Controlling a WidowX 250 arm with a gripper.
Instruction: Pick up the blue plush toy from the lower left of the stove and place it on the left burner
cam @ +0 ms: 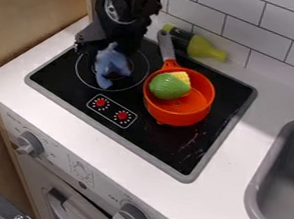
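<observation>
- In the camera view, your gripper hangs at the upper left over the black toy cooktop. You can't tell how far open it is, or whether it grips the cloth or only meets it.
- The crumpled blue cloth is right under your gripper, over the left burner ring, its top bunched up close against the gripper's lower end.
- Expect the cloth to be light, soft and limp, hard to damage and unlikely to slip; your best hold is probably that raised bunch, since a loose edge would sag.
- To the cloth's right you have the orange saucepan, its gray handle pointing to the tiled wall. Toy corn in a green husk sits inside, its yellow kernels toward the back.
- Behind the pan, you see a yellow-green bottle lying on its side.
</observation>
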